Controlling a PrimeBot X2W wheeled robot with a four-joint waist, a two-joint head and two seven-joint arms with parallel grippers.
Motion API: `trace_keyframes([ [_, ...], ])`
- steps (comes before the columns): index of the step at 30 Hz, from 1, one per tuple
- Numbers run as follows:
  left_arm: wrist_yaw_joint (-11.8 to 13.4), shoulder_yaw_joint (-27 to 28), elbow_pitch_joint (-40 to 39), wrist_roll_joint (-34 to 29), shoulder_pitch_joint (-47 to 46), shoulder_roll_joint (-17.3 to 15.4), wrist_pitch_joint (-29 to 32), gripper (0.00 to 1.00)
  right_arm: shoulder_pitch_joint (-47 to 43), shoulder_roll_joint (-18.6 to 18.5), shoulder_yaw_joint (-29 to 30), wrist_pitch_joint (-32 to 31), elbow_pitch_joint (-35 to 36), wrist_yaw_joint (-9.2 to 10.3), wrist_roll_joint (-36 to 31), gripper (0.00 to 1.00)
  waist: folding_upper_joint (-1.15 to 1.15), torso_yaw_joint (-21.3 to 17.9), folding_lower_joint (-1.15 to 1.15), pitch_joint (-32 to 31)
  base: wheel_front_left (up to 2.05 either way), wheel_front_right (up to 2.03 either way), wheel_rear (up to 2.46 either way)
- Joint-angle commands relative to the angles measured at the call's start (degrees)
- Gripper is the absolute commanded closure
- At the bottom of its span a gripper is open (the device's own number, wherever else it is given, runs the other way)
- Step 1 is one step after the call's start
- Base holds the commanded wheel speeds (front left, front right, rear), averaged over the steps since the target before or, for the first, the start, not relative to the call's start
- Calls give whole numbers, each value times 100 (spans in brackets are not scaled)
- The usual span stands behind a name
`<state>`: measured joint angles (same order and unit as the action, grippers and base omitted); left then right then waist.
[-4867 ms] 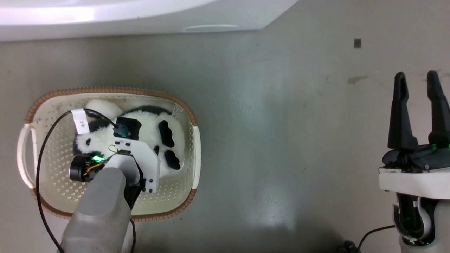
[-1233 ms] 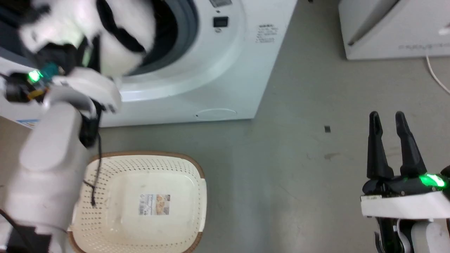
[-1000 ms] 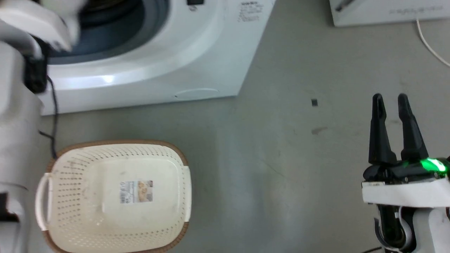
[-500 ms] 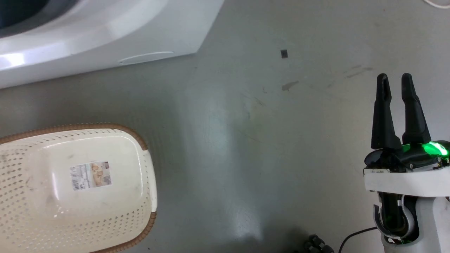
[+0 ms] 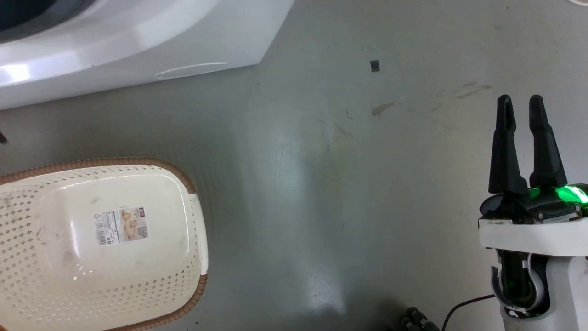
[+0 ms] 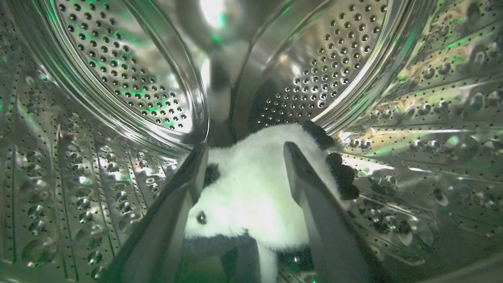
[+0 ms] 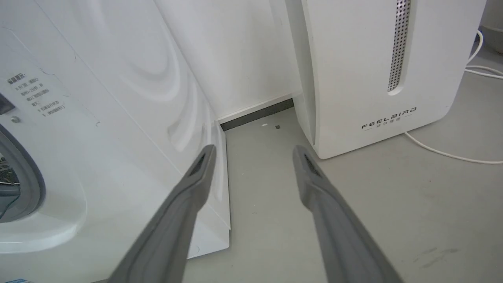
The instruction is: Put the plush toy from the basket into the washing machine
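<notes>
The plush toy [image 6: 251, 188], white with black patches and a small black eye, lies on the floor of the shiny perforated drum [image 6: 118, 59] inside the washing machine [image 5: 138, 41]. My left gripper [image 6: 243, 147] is inside the drum and open. Its two fingers straddle the toy's body with their tips wide apart. The cream basket [image 5: 27, 276] with its brown braided rim stands on the floor at the lower left, holding nothing but its label sticker [image 5: 121, 225]. My right gripper [image 5: 519, 99] hovers open over bare floor at the right, holding nothing.
In the right wrist view the washing machine [image 7: 98, 118] fills the left, and a plain white FEELBIRD appliance [image 7: 353, 70] stands to the right, with a white cable [image 7: 444, 153] on the floor beside it. Grey floor lies between basket and right gripper.
My left gripper lifted the plush toy out of the basket and carried it up to the washer's porthole. The head camera swung meanwhile. The right gripper has kept its pose.
</notes>
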<state>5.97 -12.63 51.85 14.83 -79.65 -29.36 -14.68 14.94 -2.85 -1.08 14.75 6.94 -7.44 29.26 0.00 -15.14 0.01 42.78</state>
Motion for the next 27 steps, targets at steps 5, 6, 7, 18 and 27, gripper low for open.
trace_keyframes([
  [5, 119, 307, -492, 49, 778, 153, -31, 0, 60, -3, 41, 25, -59, -5, -124, 0, 0, 161, -1, -329, 0, 0, 0],
  [6, 145, 381, -613, 52, 972, 204, -31, 0, 41, -3, 58, 25, -74, -5, -148, 0, 0, 198, -1, -406, 0, 0, 0],
  [7, 184, 422, -727, 11, 1186, 252, -31, 0, 19, -3, 67, 25, -87, -5, -176, 0, 0, 239, -1, -490, 0, 0, 0],
  [18, 418, 777, -2407, -439, 3612, 1056, -31, 0, -426, -3, 146, 25, -249, -5, -578, 0, 0, 777, -1, -1623, 0, 0, 0],
  [27, 465, 879, -3483, -907, 5340, 1661, -31, 0, -968, -3, 164, 25, -350, -5, -1130, 0, 0, 1230, -1, -2734, 0, 0, 0],
])
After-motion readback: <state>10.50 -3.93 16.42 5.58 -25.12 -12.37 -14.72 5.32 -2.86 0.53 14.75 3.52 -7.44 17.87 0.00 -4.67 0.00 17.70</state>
